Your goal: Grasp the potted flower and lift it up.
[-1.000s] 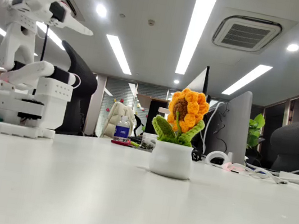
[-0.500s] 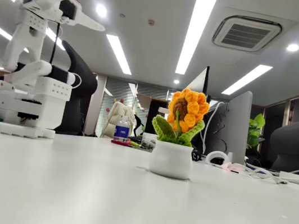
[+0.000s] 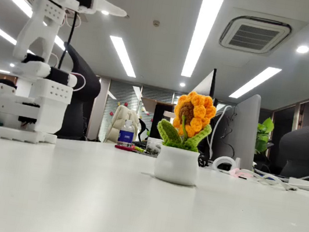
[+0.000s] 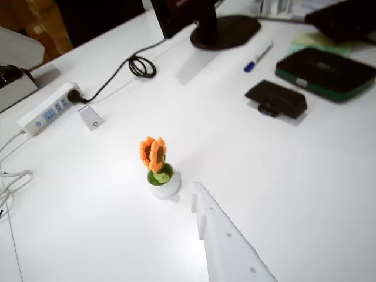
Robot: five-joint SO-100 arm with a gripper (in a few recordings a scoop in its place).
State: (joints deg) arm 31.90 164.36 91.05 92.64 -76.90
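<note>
The potted flower point(image 3: 183, 137) is a crocheted sunflower with orange-yellow petals, a brown centre and green leaves in a round white pot. It stands upright on the white table point(image 3: 71, 197). The white arm rises at the left of the fixed view, and its gripper point(image 3: 122, 12) is held high, pointing right, far above and left of the flower. In the wrist view the potted flower point(image 4: 157, 167) sits below, just left of the tip of my gripper point(image 4: 197, 189). One white finger point(image 4: 226, 247) shows; the other is hidden.
In the wrist view a power strip point(image 4: 50, 108) and a coiled cable point(image 4: 141, 64) lie to the left. A monitor base point(image 4: 226, 29), a pen point(image 4: 258, 57), a black box point(image 4: 276, 98) and a dark case point(image 4: 326, 64) lie at the upper right. Bare table surrounds the pot.
The arm has moved, carrying the gripper to the right. The flower has not moved.
</note>
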